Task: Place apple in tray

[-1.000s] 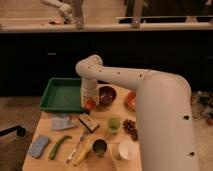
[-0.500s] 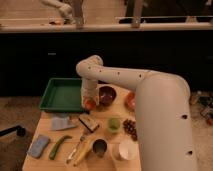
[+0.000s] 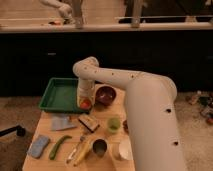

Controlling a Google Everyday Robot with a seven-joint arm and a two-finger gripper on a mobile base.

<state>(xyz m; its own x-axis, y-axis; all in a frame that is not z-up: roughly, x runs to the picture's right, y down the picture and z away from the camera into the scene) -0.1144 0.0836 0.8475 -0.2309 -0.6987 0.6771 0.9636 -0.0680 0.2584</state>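
- My pincer [image 3: 85,101] is at the end of the white arm, down low by the right edge of the green tray [image 3: 56,95].
- It is closed tight around the apple [image 3: 86,104]. I can only see a bit of red-orange peeking out under it.
- The apple sits right at the tray's near right corner, just above the tabletop [image 3: 70,131]. I can't tell if it is over the tray or just beside it.
- I think the apple is small, round and hard, and not heavy. It won't squash.
- Its skin is smooth and may be slippery, so it could roll or pop out if I hold it off to one side.
- The best hold is across its fat middle, one finger on each side.
- The dark bowl [image 3: 106,95] is just to the right, so I should keep away from it.
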